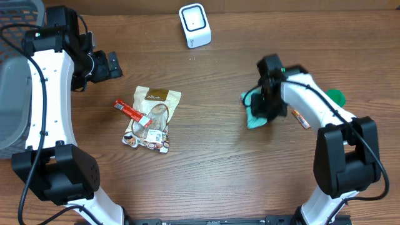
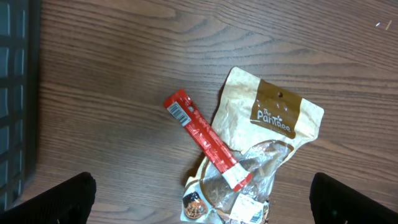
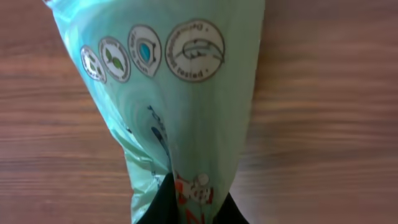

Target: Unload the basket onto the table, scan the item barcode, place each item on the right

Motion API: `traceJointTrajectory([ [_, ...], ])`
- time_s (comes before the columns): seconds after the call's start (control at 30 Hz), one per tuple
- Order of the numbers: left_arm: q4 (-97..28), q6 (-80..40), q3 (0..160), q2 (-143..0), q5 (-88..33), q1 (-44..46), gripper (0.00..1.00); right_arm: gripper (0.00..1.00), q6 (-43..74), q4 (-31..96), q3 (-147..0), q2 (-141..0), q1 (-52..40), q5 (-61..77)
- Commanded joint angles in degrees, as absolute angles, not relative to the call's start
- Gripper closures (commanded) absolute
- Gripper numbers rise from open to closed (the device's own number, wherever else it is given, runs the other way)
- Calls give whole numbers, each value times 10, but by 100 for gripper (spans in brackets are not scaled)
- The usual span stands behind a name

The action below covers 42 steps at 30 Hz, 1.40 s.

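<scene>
Saw a brown wooden table [image 1: 212, 175] filling every view. Counted two white-and-black arms over it: left arm [image 1: 47, 94] rising along the left side, right arm [image 1: 312, 103] bent in from the right. Noted a grey basket [image 1: 12, 81] at the far left edge, just beside the left arm. Found a beige snack pouch [image 1: 154, 119] lying flat left of centre, printed side up, clear window toward the near edge. Spotted a mint-green packet [image 1: 254, 120] right of centre, well apart from the pouch, pinched at one end by the right gripper [image 1: 264, 114]. Saw from the right wrist the dark fingers [image 3: 157, 208] clamped tight on the packet's narrow end, round printed badges at its far end. Could not tell whether the packet touched the wood. Noted a white scanner [image 1: 195, 25] standing near the far edge, well apart from the packet. Found the left gripper [image 1: 112, 64] above the table, up-left of the pouch, jaws spread wide, holding nothing. Caught its fingertips [image 2: 59, 200] in the bottom corners of the left wrist view. Spotted a green object [image 1: 336, 96] partly hidden behind the right arm. Saw a red stick pack [image 1: 132, 112] lying slantwise across the pouch's left edge, barcode end over bare wood. Noticed a small orange stick [image 1: 301, 119] just beside the right arm.
</scene>
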<state>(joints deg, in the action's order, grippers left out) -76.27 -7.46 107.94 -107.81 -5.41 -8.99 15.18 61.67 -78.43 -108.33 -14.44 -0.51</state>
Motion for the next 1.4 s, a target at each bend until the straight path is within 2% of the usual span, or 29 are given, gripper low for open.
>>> traceJointTrajectory([
  [0.0,-762,-68,1078,-1075,-58,-86,0,96,180,646,-851,-1078,-192,-192],
  [0.23,-762,-68,1078,-1075,-58,-86,0,96,276,680,-809,-1103,-345,-400],
  [0.5,-762,-68,1078,-1075,-58,-86,0,96,292,646,-761,-1216,-462,-583],
  [0.8,-762,-68,1078,-1075,-58,-86,0,96,359,660,-762,-1244,-490,-585],
  [1.07,-762,-68,1078,-1075,-58,-86,0,96,427,727,-762,-1244,-520,-681],
  [1.37,-762,-68,1078,-1075,-58,-86,0,96,441,692,-761,-1244,-481,-643],
])
